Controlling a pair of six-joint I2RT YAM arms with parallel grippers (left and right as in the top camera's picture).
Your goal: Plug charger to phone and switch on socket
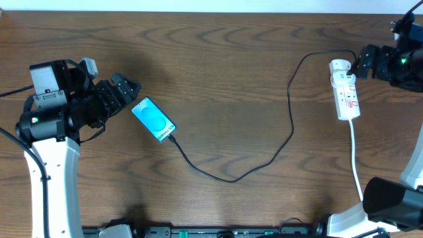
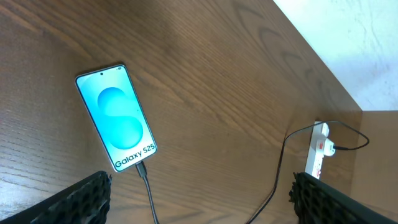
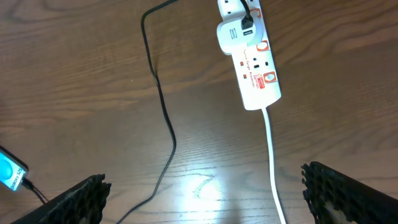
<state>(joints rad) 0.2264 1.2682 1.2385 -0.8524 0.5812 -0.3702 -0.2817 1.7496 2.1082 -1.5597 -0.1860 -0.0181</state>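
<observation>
The phone (image 1: 153, 119) lies flat on the wooden table with its cyan screen up; it also shows in the left wrist view (image 2: 116, 116) and at the edge of the right wrist view (image 3: 9, 169). The charger cable (image 1: 264, 157) has its tip in the phone's end (image 2: 142, 167) and runs in a loop to the socket (image 1: 346, 89), where its plug sits in a white adapter (image 3: 235, 35). My left gripper (image 1: 125, 88) is open, just left of the phone. My right gripper (image 1: 365, 61) is open, beside the socket's far end.
The socket's white cord (image 1: 357, 162) runs toward the front edge by the right arm's base. The table's far edge meets a white wall (image 2: 348, 37).
</observation>
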